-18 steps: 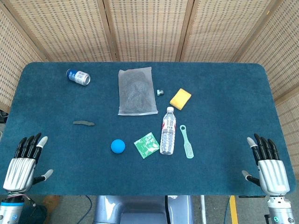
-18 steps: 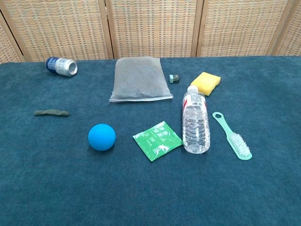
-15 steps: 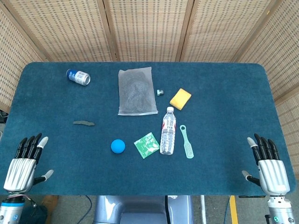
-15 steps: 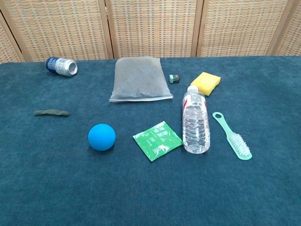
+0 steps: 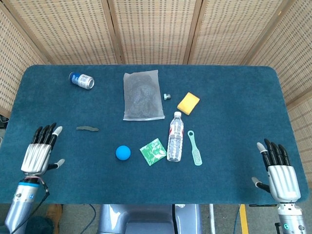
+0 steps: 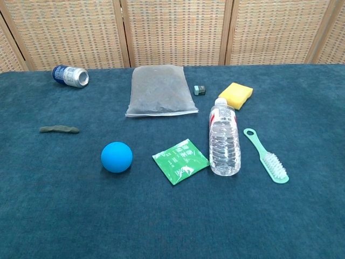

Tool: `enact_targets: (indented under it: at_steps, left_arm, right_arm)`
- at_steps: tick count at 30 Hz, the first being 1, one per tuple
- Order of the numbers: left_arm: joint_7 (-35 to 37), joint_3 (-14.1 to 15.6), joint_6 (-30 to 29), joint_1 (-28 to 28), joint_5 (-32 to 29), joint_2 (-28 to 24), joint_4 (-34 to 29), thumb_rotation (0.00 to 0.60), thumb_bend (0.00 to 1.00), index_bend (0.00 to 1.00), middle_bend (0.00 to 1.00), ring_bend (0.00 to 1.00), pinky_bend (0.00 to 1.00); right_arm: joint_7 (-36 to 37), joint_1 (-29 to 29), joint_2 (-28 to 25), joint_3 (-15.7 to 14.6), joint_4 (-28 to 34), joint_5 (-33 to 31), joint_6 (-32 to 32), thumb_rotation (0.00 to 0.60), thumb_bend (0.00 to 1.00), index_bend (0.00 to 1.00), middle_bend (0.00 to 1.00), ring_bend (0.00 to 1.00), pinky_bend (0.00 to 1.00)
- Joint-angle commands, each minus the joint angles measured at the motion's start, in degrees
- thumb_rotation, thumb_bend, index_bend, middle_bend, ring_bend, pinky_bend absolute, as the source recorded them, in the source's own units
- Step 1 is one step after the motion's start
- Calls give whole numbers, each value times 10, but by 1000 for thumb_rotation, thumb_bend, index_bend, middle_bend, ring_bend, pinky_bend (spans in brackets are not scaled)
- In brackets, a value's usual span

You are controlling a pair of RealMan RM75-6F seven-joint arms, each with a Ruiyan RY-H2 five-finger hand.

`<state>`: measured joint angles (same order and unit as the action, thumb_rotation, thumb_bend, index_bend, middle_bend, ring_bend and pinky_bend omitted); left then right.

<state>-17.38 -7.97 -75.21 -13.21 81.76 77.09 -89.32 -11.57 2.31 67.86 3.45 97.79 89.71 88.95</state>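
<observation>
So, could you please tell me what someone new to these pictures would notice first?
Probably the bright blue ball near the middle of the dark blue cloth table, beside a green sachet and a clear plastic water bottle lying flat. Next, the two metal hands, left hand and right hand, open at the near corners, holding nothing.

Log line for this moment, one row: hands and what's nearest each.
left hand: open, holds nothing, nearest dark strip | right hand: open, holds nothing, at table edge, nearest green brush
</observation>
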Motion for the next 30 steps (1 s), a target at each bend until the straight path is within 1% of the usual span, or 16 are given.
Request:
enact_targets:
  at_steps: [1, 4, 7, 11, 15, 18, 22, 30]
  left_arm:
    - [46, -48, 113, -90, -59, 81, 142, 600, 205, 269, 0, 0, 0]
    - [63, -55, 155, -118, -81, 108, 195, 600, 217, 346, 0, 0, 0]
    - [68, -60, 193, -147, -102, 141, 251, 600, 256, 381, 0, 0, 0]
    - [75, -68, 213, -168, -122, 170, 295, 600, 291, 412, 0, 0, 0]
    - [76, -73, 220, -181, -136, 185, 314, 600, 320, 428, 0, 0, 0]
    - [62, -79, 231, -191, -158, 197, 330, 600, 343, 432, 0, 0, 0]
    - [49, -89, 248, -202, -190, 205, 346, 600, 344, 433, 0, 0, 0]
    - [36, -93, 281, -217, -234, 217, 378, 600, 344, 434, 0, 0, 0]
  right_arm:
    - [-4, 2, 3, 1, 0, -3, -4, 600, 0, 0, 0, 0, 0]
    - [-9, 5, 6, 1, 0, -5, -9, 600, 0, 0, 0, 0, 0]
    - [-16, 8, 10, 1, -2, -9, -16, 600, 0, 0, 0, 0, 0]
    - [-15, 10, 11, 3, -3, -16, -20, 600, 0, 0, 0, 0, 0]
    - [-7, 11, 8, 5, -5, -22, -24, 600, 0, 0, 0, 0, 0]
    - [0, 12, 6, 6, -6, -25, -27, 600, 0, 0, 0, 0, 0]
    - [6, 12, 4, 4, -6, -24, -26, 600, 0, 0, 0, 0, 0]
    - [9, 10, 3, 2, -6, -19, -21, 600, 0, 0, 0, 0, 0]
